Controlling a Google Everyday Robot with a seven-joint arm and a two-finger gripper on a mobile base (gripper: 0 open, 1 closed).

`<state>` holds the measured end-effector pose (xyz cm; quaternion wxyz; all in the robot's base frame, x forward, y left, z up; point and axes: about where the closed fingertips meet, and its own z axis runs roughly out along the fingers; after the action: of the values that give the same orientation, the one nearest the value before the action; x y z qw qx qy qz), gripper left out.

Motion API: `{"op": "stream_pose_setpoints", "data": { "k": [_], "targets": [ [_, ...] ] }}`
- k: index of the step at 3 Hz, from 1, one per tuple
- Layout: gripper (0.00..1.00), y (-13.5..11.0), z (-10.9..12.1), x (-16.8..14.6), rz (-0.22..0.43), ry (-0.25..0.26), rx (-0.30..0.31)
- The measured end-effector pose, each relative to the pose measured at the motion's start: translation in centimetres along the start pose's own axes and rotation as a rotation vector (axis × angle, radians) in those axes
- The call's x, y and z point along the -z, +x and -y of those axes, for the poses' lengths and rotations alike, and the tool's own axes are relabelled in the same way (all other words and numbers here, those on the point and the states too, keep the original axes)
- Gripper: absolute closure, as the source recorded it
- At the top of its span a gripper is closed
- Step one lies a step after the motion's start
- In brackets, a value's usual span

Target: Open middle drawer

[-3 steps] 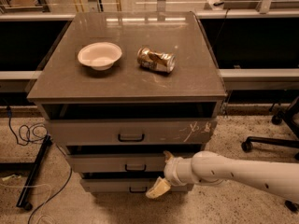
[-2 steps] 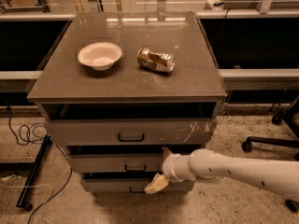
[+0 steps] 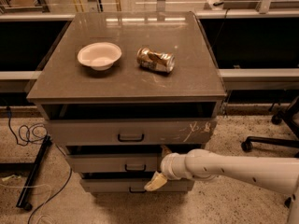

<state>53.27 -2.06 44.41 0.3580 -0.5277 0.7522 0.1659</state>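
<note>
Speckled floor (image 3: pixel 233 139), 1 grey cabinet (image 3: pixel 126 85) with 3 drawers. On top we list 1 white bowl (image 3: pixel 99 55) and 1 crushed can (image 3: pixel 155 60), well apart. Middle drawer (image 3: pixel 112 163) (black loop handle (image 3: pixel 135 167)) sits between the scratched front (image 3: pixel 93 132) and the slimmest front (image 3: pixel 112 185). Gripper (image 3: pixel 160 167) is against its right part, just right of the handle; it is open.

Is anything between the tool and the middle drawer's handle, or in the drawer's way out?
Nothing visible. The tool is at the middle drawer front, just right of its handle, with no object between.
</note>
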Motion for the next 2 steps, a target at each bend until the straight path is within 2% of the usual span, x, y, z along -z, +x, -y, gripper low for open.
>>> {"op": "stream_pose_setpoints", "data": {
  "k": [1, 2],
  "targets": [
    [0.0, 1.13, 0.41, -1.17, -0.016, 0.007, 0.005],
    [0.19, 1.15, 0.4, -1.19, -0.017, 0.007, 0.005]
  ]
}}
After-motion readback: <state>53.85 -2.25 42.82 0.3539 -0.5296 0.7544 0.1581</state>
